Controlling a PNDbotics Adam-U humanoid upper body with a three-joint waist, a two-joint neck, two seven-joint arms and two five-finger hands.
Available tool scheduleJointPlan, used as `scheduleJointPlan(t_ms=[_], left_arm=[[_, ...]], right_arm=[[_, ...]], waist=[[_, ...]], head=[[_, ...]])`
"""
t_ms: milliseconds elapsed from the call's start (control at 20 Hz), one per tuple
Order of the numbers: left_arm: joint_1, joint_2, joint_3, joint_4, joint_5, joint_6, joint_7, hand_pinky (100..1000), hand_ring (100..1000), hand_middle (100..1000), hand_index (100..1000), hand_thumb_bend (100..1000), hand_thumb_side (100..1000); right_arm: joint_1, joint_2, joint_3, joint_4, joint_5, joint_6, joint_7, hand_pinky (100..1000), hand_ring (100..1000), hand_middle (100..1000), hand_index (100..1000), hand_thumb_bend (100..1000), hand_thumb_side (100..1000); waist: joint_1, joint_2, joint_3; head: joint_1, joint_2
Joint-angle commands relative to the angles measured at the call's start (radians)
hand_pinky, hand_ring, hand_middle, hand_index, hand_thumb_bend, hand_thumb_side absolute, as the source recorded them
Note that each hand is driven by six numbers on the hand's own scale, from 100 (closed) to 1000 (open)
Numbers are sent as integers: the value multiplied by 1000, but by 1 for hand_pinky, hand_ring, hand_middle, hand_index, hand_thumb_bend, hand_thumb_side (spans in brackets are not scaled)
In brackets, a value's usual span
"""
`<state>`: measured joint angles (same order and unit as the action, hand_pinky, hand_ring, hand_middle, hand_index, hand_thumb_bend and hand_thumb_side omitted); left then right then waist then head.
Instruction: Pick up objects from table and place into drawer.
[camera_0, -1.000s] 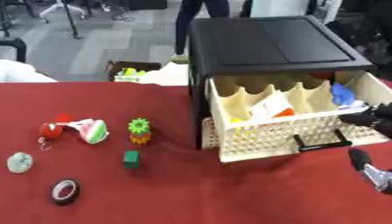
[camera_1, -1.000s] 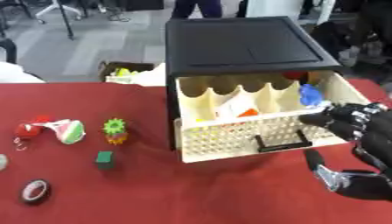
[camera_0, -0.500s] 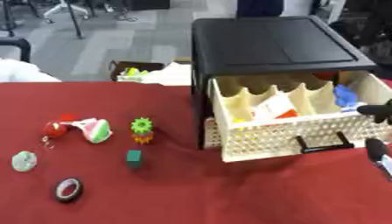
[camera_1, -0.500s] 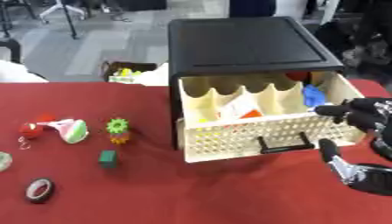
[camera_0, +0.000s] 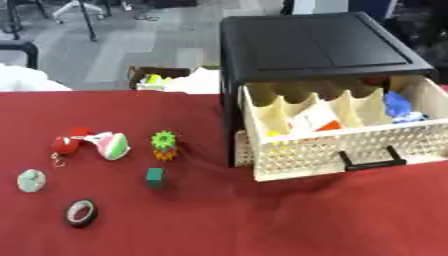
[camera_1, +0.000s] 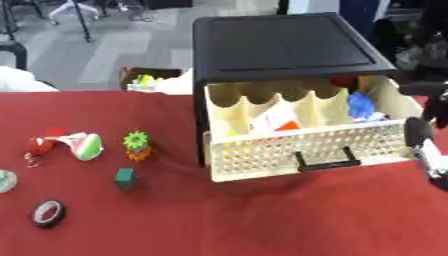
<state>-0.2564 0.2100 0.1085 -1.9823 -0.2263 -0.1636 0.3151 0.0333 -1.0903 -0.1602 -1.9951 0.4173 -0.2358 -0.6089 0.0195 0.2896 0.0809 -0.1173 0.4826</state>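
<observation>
While my right hand sits at the right edge of the right eye view, just past the drawer's corner, I cannot tell if its fingers are bent or straight. It looks like it holds nothing. My left hand does not show at all.

The things I still have to pick up lie on the red table, well to the left of the drawer. There is a green gear toy on something orange, a small green block, a red and green toy with a little red ball on a ring, a pale round thing, and a roll of dark tape.

I think they are all small and light. The block looks hard, so I would pinch its two flat sides. The tape could roll, so I would grab it across the ring. The gear has bumpy teeth to catch. The red and green toy may be soft, so I would take it round the middle.

The cream drawer is pulled out of the black box. It has walls that make small rooms. A blue thing lies in the right room, a white and orange thing in the middle, and something yellow low on the left.
</observation>
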Motion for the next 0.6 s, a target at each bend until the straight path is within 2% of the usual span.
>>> scheduleJointPlan(t_ms=[50,400,600], left_arm=[[-6,24,9,-18,1,-1,6,453,509,601,700,100,836],[-8,26,8,-18,4,0,17,452,509,602,700,100,831],[-15,36,4,-18,5,-3,24,453,510,602,702,100,817]], right_arm=[[-21,-5,-37,-5,-103,-10,-70,100,267,318,733,100,1000],[-69,23,-42,-5,-264,-70,-253,100,343,373,740,100,1000],[-100,58,-16,-5,-311,-114,-291,215,439,461,767,100,1000]], waist=[[0,-18,-2],[11,-20,5],[18,-21,12]], head=[[1,6],[17,18],[15,22]])
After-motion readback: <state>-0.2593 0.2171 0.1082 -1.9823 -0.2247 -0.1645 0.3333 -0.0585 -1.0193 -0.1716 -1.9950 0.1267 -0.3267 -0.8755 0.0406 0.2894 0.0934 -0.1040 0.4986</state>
